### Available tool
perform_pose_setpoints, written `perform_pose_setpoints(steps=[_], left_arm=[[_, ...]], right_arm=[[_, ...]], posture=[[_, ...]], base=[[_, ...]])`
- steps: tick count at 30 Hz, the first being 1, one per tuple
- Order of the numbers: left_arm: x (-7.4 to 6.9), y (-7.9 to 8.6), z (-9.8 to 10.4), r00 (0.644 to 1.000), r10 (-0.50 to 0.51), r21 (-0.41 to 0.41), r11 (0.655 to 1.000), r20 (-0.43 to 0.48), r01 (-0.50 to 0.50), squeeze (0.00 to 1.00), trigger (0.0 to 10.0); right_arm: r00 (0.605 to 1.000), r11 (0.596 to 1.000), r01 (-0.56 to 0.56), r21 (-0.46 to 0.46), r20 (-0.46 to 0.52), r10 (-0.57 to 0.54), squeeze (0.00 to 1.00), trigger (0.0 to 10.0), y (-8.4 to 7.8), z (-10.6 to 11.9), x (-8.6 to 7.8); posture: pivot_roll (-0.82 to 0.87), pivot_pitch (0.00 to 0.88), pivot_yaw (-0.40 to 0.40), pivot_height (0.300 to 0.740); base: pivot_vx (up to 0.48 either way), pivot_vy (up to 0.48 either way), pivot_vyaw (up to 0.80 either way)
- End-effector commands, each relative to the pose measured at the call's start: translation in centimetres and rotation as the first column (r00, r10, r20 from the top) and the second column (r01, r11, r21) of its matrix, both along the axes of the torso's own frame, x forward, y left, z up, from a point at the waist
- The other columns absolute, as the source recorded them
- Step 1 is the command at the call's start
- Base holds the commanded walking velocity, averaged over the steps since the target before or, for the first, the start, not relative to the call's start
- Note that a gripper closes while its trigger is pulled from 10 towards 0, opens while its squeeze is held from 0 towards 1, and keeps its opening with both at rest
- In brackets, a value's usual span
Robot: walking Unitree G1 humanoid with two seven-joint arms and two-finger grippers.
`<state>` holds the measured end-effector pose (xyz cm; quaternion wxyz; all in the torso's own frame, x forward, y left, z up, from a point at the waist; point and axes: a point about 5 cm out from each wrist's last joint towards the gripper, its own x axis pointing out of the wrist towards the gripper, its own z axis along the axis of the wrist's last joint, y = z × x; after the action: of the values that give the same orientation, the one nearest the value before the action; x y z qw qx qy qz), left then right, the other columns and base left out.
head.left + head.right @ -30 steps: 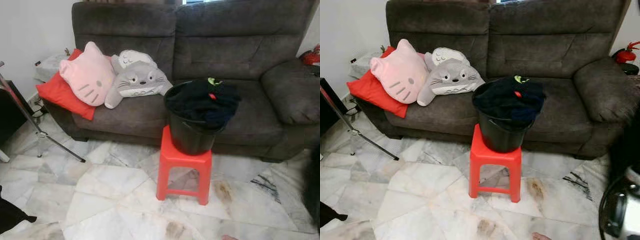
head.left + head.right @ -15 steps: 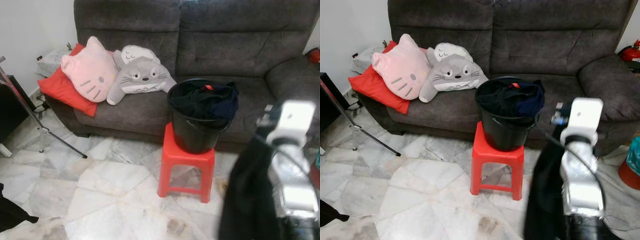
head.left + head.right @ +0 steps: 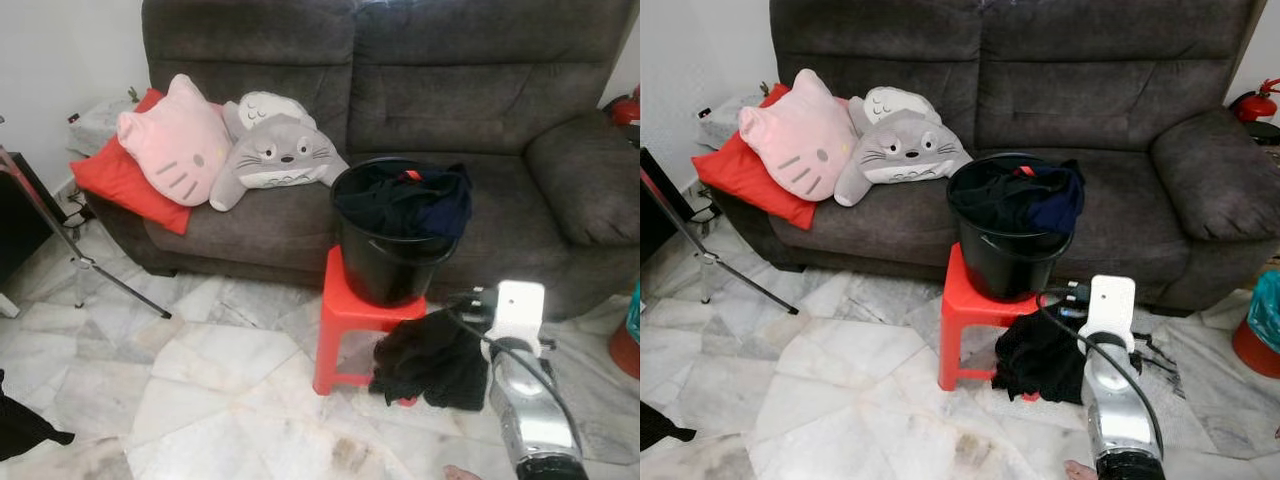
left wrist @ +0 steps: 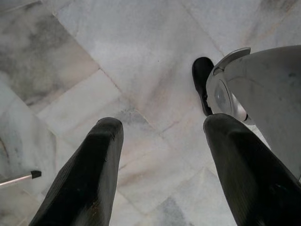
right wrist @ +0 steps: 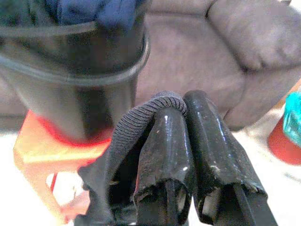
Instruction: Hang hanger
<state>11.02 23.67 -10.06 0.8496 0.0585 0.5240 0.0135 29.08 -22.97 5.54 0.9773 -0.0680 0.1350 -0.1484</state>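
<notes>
I've got the sofa (image 3: 400, 90) ahead of me, dark grey, with a red stool (image 3: 350, 320) standing on the marble floor (image 3: 200, 380) right in front of it. On the stool sits a black bucket (image 3: 385, 270), heaped with dark clothes (image 3: 410, 200); a navy piece hangs over the rim on my right side and a bit of red shows at the top of the pile.

My right arm (image 3: 525, 400) is up in front of me, reaching toward the stool. The right gripper (image 5: 188, 141) has its two black fingers (image 5: 164, 155) pressed close together, and a dark ribbed garment (image 3: 1040, 355) is pinched between them, its edge looped over the fingertips. In the head views that garment hangs down in a bunch beside the stool's right legs, just below the bucket. I can't make out a hanger anywhere in these views; the only thing I'm holding is that cloth.

My left gripper (image 4: 162, 136) hangs low over the floor, fingers spread wide apart with nothing between them, pale marble tiles underneath.

On the left end of the sofa there's a red cushion (image 3: 115, 180), a pink cat-face pillow (image 3: 175, 140) leaning on it, and a grey plush toy (image 3: 280, 155) just beside that. A metal tripod leg (image 3: 70, 245) slants across the floor at my far left. A teal bag (image 3: 1265, 310) and something red sit on the floor at my far right, near the sofa's arm.
</notes>
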Motion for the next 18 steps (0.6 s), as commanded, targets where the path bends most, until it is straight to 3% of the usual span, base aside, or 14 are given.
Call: perform_pose_setpoints(steps=[1,4,14,18], left_arm=[[-0.5,0.1,-0.1,1.000,0.010,0.007,1.000,-0.020,-0.010,0.00,10.0],[-0.6,0.2,-0.1,1.000,0.012,0.007,1.000,-0.018,-0.012,0.00,10.0],[-0.7,0.3,-0.1,1.000,0.011,0.013,1.000,-0.017,-0.011,0.00,10.0],[-0.8,0.2,-0.1,1.000,0.009,0.010,1.000,-0.018,-0.009,0.00,10.0]], right_arm=[[1.000,1.000,-0.002,0.016,0.010,0.002,0.00,10.0,0.2,-0.4,0.1],[1.000,0.999,-0.009,0.032,-0.018,0.010,0.00,10.0,0.5,-1.4,-0.2],[0.999,0.998,-0.044,0.038,0.009,0.043,0.00,10.0,1.3,-1.4,0.2],[0.998,0.998,-0.060,0.012,0.036,0.060,0.00,10.0,1.4,-1.0,0.4]], posture=[[-0.11,0.000,0.039,0.740],[-0.10,0.000,0.035,0.740],[-0.10,0.002,0.031,0.740],[-0.10,0.000,0.033,0.740]], base=[[0.000,0.000,0.00],[0.000,0.000,0.00],[0.000,0.000,0.00],[0.000,0.000,0.75]])
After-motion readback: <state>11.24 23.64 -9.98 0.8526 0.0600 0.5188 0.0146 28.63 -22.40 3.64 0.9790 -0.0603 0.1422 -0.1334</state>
